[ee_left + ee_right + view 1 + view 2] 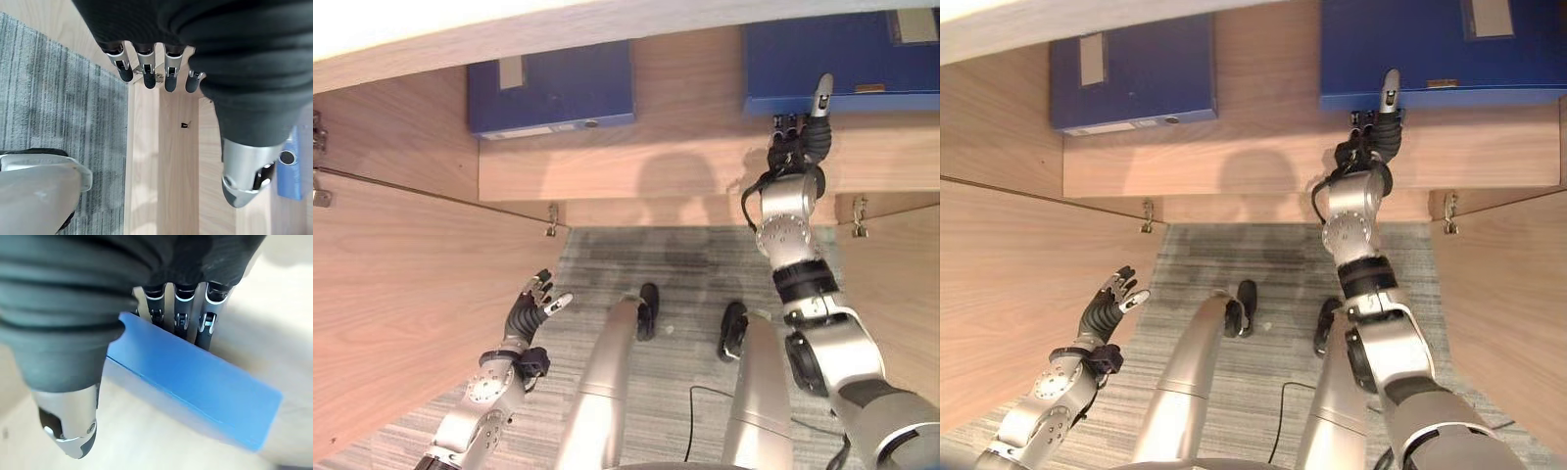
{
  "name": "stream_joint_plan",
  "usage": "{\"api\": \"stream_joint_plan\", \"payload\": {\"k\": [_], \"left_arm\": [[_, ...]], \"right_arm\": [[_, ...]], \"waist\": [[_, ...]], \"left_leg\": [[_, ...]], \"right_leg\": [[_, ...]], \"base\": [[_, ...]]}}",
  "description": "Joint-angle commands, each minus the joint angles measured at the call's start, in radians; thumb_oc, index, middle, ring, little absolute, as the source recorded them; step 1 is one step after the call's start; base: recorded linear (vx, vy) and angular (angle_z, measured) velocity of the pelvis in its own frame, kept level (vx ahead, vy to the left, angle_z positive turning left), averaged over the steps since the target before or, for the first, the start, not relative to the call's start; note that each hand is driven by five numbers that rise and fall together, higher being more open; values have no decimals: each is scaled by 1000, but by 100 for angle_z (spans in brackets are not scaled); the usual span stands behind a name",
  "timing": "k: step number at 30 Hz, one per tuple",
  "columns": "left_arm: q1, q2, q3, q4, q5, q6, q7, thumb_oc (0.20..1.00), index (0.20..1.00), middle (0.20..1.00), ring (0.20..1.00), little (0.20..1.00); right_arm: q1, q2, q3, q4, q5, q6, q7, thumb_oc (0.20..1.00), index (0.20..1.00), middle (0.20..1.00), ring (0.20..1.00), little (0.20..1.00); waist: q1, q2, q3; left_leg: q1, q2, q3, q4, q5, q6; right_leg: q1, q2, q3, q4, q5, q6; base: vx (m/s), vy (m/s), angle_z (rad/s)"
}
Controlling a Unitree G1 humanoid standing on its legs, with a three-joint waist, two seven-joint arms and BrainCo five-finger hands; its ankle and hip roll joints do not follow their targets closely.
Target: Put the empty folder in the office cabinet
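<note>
Close to finished, by the look of things: blue folder (837, 54) already in over the cabinet shelf (685, 147) but not yet let down flat, at the shelf's right end, its near edge just short of the shelf's front lip. Right hand (800, 137) stretched out to that near edge, straight fingers (177, 316) reaching under the folder's edge in the wrist view, the thumb lying over its top, nothing curled round the cover; a hold between thumb and fingers. Left of the job, as a judgement: perhaps a last nudge deeper onto the shelf, then letting the near edge down and pulling the arm clear, and maybe swinging the doors to. Inside the cabinet, two items on the same shelf: this folder, and a second blue folder (551, 86) well apart from it toward the shelf's left end, lying flat with a pale label on its cover. Bare wood between the two. Cabinet doors standing wide, left door (401, 294) and right door (901, 284) swung out from the shelf on their hinges, grey striped carpet (685, 264) below the shelf. Left hand (530, 305) idle near the left door, low and well away from the shelf, fingers loosely spread and holding nothing.
</note>
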Motion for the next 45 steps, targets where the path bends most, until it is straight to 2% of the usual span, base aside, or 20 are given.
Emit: {"api": "stream_joint_plan", "payload": {"k": [1, 3, 4, 8, 10, 19, 22, 23, 28, 30, 31, 35, 39, 45], "left_arm": [[0, 44, 89, -51, 17, -32, -53, 1000, 1000, 1000, 1000, 1000], [-4, 54, 116, -42, 41, -34, -66, 1000, 1000, 1000, 1000, 1000], [4, 68, 144, -45, 70, -34, -90, 1000, 1000, 1000, 1000, 1000], [17, 81, 172, -48, 88, -33, -114, 1000, 1000, 1000, 1000, 1000], [47, 115, 197, -63, 103, -25, -140, 1000, 1000, 1000, 1000, 1000], [87, 181, 177, -87, 73, -28, -178, 1000, 1000, 1000, 1000, 1000], [105, 197, 174, -97, 74, -25, -186, 1000, 1000, 1000, 1000, 1000], [118, 204, 169, -105, 77, -21, -192, 1000, 1000, 1000, 1000, 1000], [130, 203, 171, -116, 95, -11, -202, 1000, 1000, 1000, 1000, 1000], [121, 206, 162, -121, 104, -3, -202, 1000, 1000, 1000, 1000, 1000], [121, 199, 165, -122, 104, -3, -201, 1000, 1000, 1000, 1000, 1000], [101, 181, 160, -137, 136, 15, -202, 1000, 1000, 1000, 1000, 1000], [68, 168, 154, -142, 144, 18, -202, 1000, 1000, 1000, 1000, 1000], [33, 148, 146, -148, 151, 22, -206, 1000, 1000, 1000, 1000, 1000]], "right_arm": [[103, -81, 112, 78, -171, 220, 74, 1000, 1000, 1000, 1000, 1000], [95, -187, 166, 48, -278, 262, 132, 1000, 1000, 1000, 1000, 1000], [108, -286, 205, -1, -368, 296, 192, 1000, 1000, 1000, 1000, 1000], [70, -421, 261, -5, -477, 331, 253, 1000, 1000, 1000, 1000, 1000], [30, -549, 326, -23, -571, 370, 311, 1000, 1000, 1000, 1000, 1000], [-118, -627, 478, 28, -590, 368, 377, 1000, 1000, 1000, 1000, 1000], [-228, -668, 584, 64, -693, 395, 390, 1000, 1000, 1000, 1000, 1000], [-282, -689, 645, 67, -780, 413, 400, 1000, 1000, 1000, 1000, 1000], [-365, -700, 716, 100, -901, 444, 413, 1000, 1000, 1000, 1000, 1000], [-464, -675, 800, 198, -1006, 472, 426, 1000, 1000, 1000, 1000, 1000], [-477, -671, 812, 204, -1005, 471, 427, 1000, 1000, 1000, 1000, 1000], [-542, -612, 877, 224, -1165, 516, 481, 1000, 1000, 1000, 1000, 1000], [-573, -544, 891, 360, -1214, 529, 500, 1000, 1000, 1000, 1000, 1000], [-580, -488, 904, 442, -1232, 527, 533, 1000, 1000, 1000, 1000, 1000]], "waist": [[27, 4, 85], [25, -6, 82], [23, -9, 79], [26, -15, 70], [34, -19, 59], [58, -23, 39], [65, -27, 34], [66, -29, 32], [66, -26, 23], [76, -34, 18], [73, -30, 20], [75, -33, 18], [90, -31, 19], [102, -29, 27]], "left_leg": [[1, -18, -27, 24, -95, 75], [-2, -17, -32, 20, -92, 74], [-8, -19, -39, 18, -88, 73], [-19, -18, -47, 21, -86, 70], [-32, -21, -57, 23, -84, 70], [-45, -24, -60, 21, -80, 71], [-47, -23, -60, 17, -79, 71], [-47, -23, -61, 15, -79, 72], [-52, -26, -62, 7, -76, 73], [-53, -27, -63, -1, -73, 73], [-53, -27, -63, 0, -73, 73], [-58, -28, -64, 6, -77, 77], [-61, -36, -65, 7, -76, 80], [-66, -45, -63, 2, -68, 82]], "right_leg": [[45, -11, 23, -156, 102, -53], [42, -12, 20, -159, 105, -53], [38, -15, 16, -159, 103, -52], [31, -22, 12, -157, 103, -48], [22, -28, 6, -157, 101, -45], [12, -34, 1, -159, 103, -41], [11, -36, 1, -162, 105, -41], [10, -37, -1, -163, 105, -41], [6, -39, -2, -167, 103, -43], [2, -37, 2, -174, 106, -42], [2, -37, 2, -174, 107, -42], [-6, -34, 3, -166, 95, -49], [-13, -37, 5, -160, 96, -51], [-20, -36, 8, -163, 100, -52]], "base": [[-8, -34, 1], [-7, -63, 2], [-3, -71, 3], [-1, -52, 4], [-3, -55, 5], [0, -3, 0], [0, 0, 0], [0, 0, 0], [0, 0, 0], [0, 0, 0], [0, 0, 0], [0, 0, 0], [0, 0, 0], [0, 0, 0]]}}
